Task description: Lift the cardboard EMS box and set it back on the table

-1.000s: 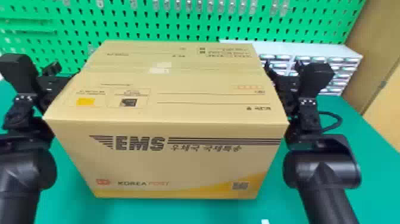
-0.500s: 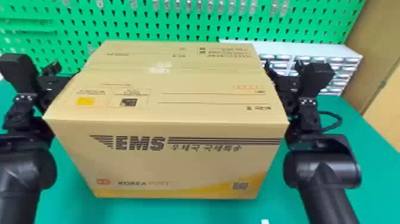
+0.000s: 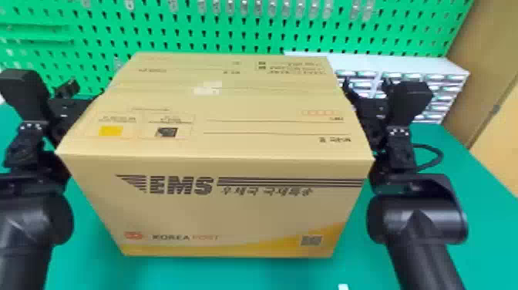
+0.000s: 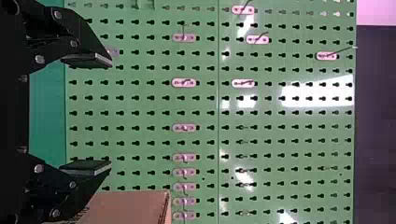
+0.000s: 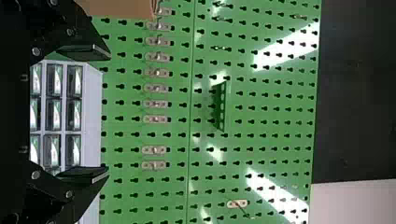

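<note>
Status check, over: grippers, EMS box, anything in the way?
Left gripper, right gripper: both open. EMS box between the arms, closed, table contact unclear. Drawer unit behind, right, apparently out of the way.

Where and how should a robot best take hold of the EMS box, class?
Probably by its two opposite side walls, the left claw pressing from the left, the right claw from the right. The EMS box sits between them, looks too wide for either open claw alone, and its front and top show no handle.
</note>
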Tool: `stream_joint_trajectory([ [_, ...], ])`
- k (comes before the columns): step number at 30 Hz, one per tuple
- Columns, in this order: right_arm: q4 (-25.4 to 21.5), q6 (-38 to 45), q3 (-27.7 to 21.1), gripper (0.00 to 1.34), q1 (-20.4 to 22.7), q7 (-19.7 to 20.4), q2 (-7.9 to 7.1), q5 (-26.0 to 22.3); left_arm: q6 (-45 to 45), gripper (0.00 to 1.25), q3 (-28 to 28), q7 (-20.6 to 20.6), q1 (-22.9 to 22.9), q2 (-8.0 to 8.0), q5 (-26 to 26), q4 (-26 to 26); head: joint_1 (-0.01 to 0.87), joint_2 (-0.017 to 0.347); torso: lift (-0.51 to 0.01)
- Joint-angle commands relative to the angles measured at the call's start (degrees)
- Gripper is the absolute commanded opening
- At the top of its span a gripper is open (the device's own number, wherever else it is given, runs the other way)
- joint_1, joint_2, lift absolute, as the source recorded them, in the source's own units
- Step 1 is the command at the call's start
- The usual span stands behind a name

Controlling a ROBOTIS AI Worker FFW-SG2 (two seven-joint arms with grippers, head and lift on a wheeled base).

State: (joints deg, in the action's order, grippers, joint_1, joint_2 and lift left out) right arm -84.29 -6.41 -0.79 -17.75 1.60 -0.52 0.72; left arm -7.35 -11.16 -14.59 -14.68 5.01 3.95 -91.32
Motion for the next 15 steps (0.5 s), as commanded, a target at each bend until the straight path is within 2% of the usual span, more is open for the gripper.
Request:
stream_joint_trajectory([
  [1,0.0,0.0,0.0,0.94,0.0,0.0,0.00,0.0,0.0,0.77,0.0,0.0,0.0,0.00,0.0,0.0,0.678,-0.015,-0.097],
  [15,0.3,0.0,-0.4,0.94,0.6,0.0,-0.27,0.4,0.1,0.77,-0.7,0.0,0.3,0.00,-0.4,0.0,0.678,-0.015,-0.097],
])
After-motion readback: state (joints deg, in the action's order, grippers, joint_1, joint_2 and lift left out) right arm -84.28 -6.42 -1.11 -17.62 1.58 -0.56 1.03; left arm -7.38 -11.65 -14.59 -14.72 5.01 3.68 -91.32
